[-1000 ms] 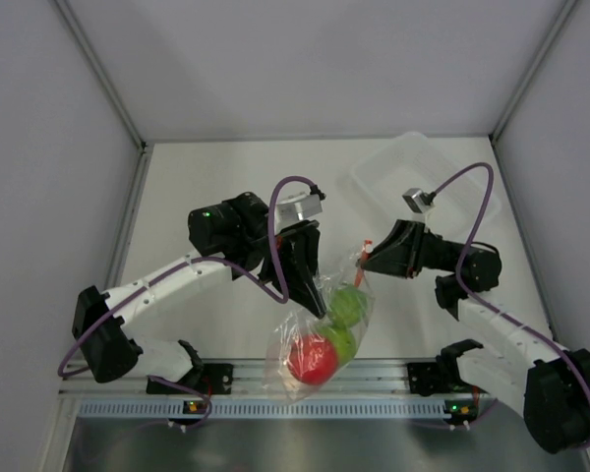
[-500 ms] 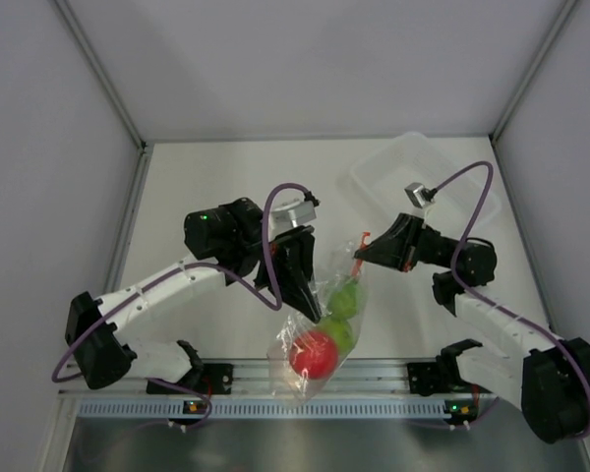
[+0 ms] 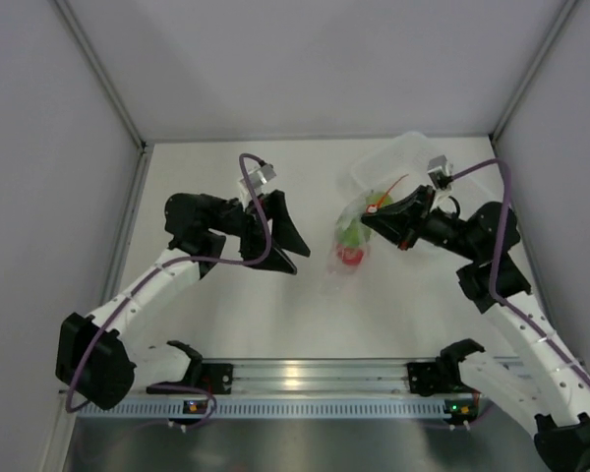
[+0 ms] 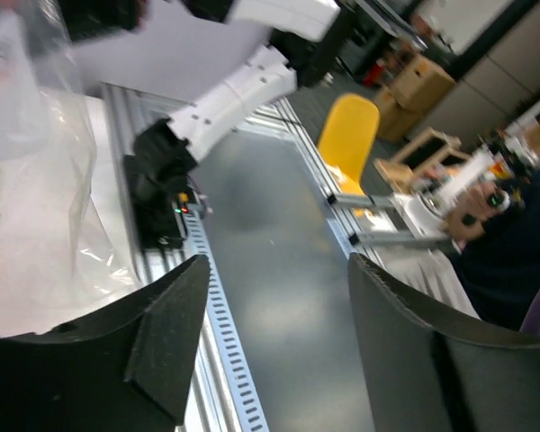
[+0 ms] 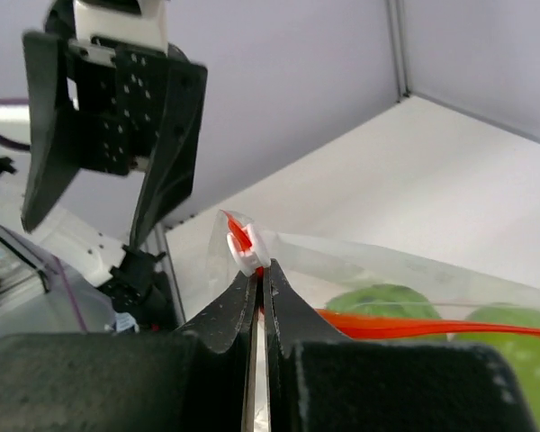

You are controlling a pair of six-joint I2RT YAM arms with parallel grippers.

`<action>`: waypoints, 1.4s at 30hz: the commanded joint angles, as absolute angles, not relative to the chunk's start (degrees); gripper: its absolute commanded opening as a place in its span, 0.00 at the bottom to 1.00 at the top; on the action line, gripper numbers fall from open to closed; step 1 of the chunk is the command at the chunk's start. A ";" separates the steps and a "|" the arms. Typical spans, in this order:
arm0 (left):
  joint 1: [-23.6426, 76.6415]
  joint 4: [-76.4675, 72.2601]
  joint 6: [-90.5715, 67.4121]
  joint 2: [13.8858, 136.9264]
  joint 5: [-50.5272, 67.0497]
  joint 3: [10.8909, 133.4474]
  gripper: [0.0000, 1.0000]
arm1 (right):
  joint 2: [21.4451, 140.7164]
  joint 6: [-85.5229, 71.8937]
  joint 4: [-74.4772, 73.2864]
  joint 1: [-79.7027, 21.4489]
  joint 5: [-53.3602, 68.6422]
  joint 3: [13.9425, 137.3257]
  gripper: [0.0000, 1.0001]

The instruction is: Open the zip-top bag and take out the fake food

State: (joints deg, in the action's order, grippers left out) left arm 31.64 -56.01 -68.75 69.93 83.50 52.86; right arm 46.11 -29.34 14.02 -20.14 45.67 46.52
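Right wrist view: our right gripper pinches the zip tab of the bag, seemingly to open it; left gripper gapes empty.

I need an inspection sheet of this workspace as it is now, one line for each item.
Surface: white table, no spill seen.
Job's things: bag hangs from the right tool by its red strip; green balls and red ball inside.
Clutter: clear tub at the back right.
Tools: left tool open, holding nothing; right tool shut on the bag.
Cables: purple cable on each arm, apart from the bag.
Surroundings: grey walls; yellow chair beyond the table.
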 commanded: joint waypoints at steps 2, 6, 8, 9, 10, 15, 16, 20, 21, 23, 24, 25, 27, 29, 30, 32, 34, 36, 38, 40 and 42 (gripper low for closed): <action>22.96 -55.37 -66.62 69.87 78.06 54.40 0.75 | 47.10 -11.44 -6.92 -27.22 32.54 51.85 0.00; 21.18 -54.58 -64.43 71.63 75.50 56.07 0.99 | 50.44 -5.02 -15.63 -34.53 19.54 57.02 0.00; 21.09 -52.05 -62.85 72.33 73.14 56.16 0.99 | 53.33 -2.82 -20.81 -38.38 11.28 58.79 0.00; 21.09 -50.12 -59.54 72.33 70.08 56.08 0.99 | 54.31 -2.38 -21.70 -39.45 8.20 60.10 0.00; 21.01 -47.66 -56.89 71.99 68.57 55.90 0.99 | 55.36 -2.55 -24.32 -40.94 6.35 60.90 0.00; 21.18 -28.40 -34.30 66.72 57.41 54.58 0.99 | 61.69 -0.45 -31.19 -46.84 -0.95 66.00 0.00; 21.18 -28.39 -32.62 66.10 57.04 53.97 0.99 | 62.13 -0.53 -31.46 -47.72 -1.92 66.27 0.00; 21.88 -28.39 -25.95 65.39 55.02 51.95 0.99 | 64.07 -0.53 -32.78 -50.53 -2.29 67.58 0.00; 22.41 -28.39 -24.71 65.30 54.67 51.42 0.99 | 64.51 -0.53 -33.57 -50.89 -2.20 68.37 0.00; 24.16 -28.39 -21.73 65.30 56.25 50.98 0.99 | 64.95 0.60 -34.27 -52.29 -1.15 69.08 0.00; 24.69 -28.39 -20.93 65.48 57.21 50.80 0.97 | 64.95 1.83 -34.19 -52.56 -0.27 69.34 0.00; 25.31 -28.39 -20.31 65.74 58.70 50.71 0.95 | 64.86 1.93 -34.62 -52.65 -0.35 69.61 0.00; 26.01 -28.39 -19.69 66.53 61.60 50.71 0.92 | 64.69 2.63 -34.80 -53.09 1.56 69.96 0.00; 25.93 -28.39 -19.69 68.63 63.97 51.58 0.92 | 64.16 4.21 -35.42 -53.09 3.68 69.88 0.00; 26.01 -28.39 -20.12 69.60 65.55 51.59 0.91 | 64.07 4.57 -35.42 -53.09 3.87 69.61 0.00; 26.02 -28.39 -21.26 72.32 69.76 53.87 0.86 | 63.20 5.27 -35.07 -53.17 4.04 69.08 0.00; 26.19 -28.30 -21.53 75.49 73.38 55.10 0.76 | 62.93 5.62 -35.16 -53.17 3.60 68.56 0.00; 26.80 -28.39 -20.31 76.20 72.26 54.93 0.72 | 62.49 5.63 -35.25 -53.26 4.04 68.38 0.00; 28.29 -28.39 -18.90 76.46 70.93 54.84 0.70 | 62.40 5.71 -35.24 -53.35 3.78 68.03 0.00; 29.09 -28.39 -18.81 77.17 70.23 55.11 0.66 | 62.40 5.71 -35.24 -53.44 3.34 68.03 0.00; 29.88 -28.39 -18.20 77.26 69.61 55.02 0.63 | 62.40 5.63 -35.42 -53.44 2.73 67.94 0.00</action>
State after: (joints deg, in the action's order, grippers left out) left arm 28.64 -26.26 -20.95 77.54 68.36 52.84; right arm 63.81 4.62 -34.37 -52.38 3.07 66.92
